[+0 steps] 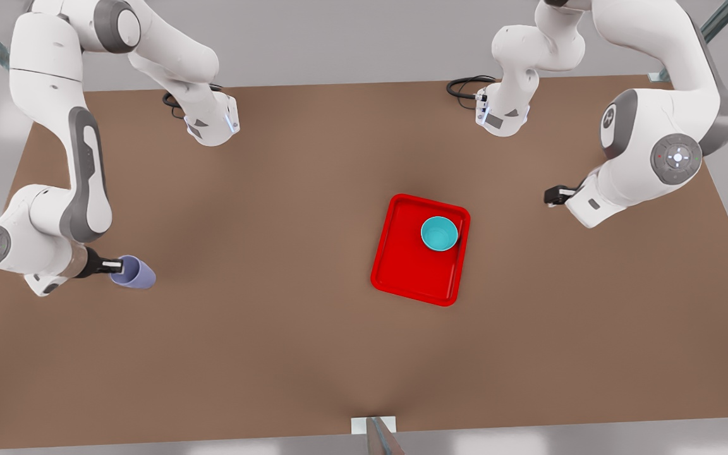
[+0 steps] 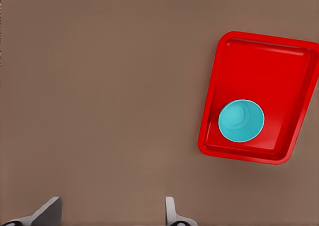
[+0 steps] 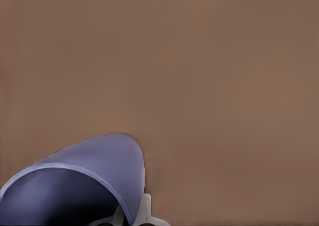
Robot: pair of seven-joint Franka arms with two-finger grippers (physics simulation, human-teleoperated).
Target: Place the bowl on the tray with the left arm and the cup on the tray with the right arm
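1. My right gripper (image 1: 113, 265), at the front view's left, is clamped on the rim of the cup (image 1: 134, 272); the tray (image 1: 402, 265) lies well apart toward the front view's right, so I judge a long carry.
2. The bowl (image 1: 439, 233) already sits in a tray corner.
3. My left gripper (image 1: 551, 195) waits beside the tray, fingers apart, holding nothing.
4. I can read no writing anywhere.
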